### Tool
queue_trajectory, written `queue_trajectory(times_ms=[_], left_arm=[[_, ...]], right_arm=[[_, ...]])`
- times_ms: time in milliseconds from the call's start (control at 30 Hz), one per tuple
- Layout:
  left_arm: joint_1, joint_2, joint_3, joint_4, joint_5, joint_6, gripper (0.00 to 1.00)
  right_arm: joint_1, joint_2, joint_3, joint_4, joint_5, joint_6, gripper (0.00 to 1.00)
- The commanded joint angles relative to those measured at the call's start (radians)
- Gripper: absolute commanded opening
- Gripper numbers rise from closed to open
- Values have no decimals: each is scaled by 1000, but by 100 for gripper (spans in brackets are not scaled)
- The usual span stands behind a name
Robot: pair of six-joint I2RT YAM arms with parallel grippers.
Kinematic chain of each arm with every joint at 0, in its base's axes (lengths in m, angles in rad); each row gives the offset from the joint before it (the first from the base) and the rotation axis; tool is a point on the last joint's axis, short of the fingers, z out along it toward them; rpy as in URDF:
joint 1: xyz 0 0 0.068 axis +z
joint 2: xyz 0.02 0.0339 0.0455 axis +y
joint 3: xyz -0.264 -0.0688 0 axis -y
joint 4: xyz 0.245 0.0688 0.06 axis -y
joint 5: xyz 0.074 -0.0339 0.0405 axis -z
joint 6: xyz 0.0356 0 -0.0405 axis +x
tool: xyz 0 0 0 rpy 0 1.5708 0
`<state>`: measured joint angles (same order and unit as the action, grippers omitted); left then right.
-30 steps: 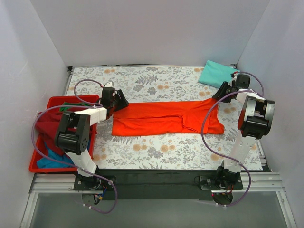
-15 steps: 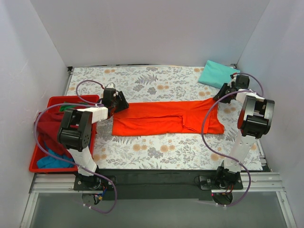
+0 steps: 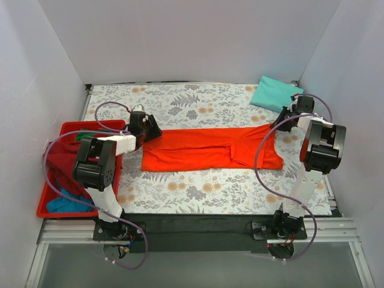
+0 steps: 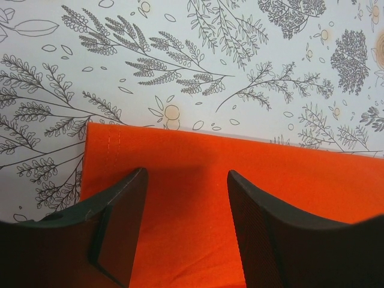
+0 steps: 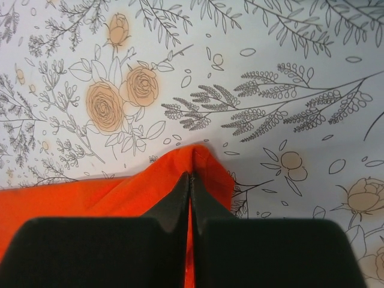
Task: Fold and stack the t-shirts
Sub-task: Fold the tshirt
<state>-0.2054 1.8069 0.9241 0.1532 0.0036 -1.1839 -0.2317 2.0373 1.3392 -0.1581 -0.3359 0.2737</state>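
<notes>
On orange-red t-shirt (image 5: pixel 90 201), right claw (image 5: pixel 191 175)

Flowered table (image 3: pixel 198 180): orange shirt (image 3: pixel 204 150) flat across the middle, folded teal shirt (image 3: pixel 273 93) at far right corner, red tray (image 3: pixel 66 213) at left.

The left arm (image 3: pixel 96 171) and right arm (image 3: pixel 323 150) are showing white link shells between bulky black joint housings. Thin purple cables (image 3: pixel 256 159) are looping off both. Black mounting bases (image 3: pixel 114 230) are sitting at six o'clock. The jaws are showing as black, ribbed wedges.
</notes>
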Motion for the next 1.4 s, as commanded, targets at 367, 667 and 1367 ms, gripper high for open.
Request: queue_trajectory(times_ms=[367,667,1367], left_arm=[[14,-55,-99,3,-91,-28,55],[14,-47,-100,-4,-114,-26,55],[-89,-158,21,-79,-212,46,57]], right_arm=[[-4,-117,-100,-3,100,18,1],[-8,-101,-72,-3,129,12,1],[46,-235,-41,-50,216,-25,46]])
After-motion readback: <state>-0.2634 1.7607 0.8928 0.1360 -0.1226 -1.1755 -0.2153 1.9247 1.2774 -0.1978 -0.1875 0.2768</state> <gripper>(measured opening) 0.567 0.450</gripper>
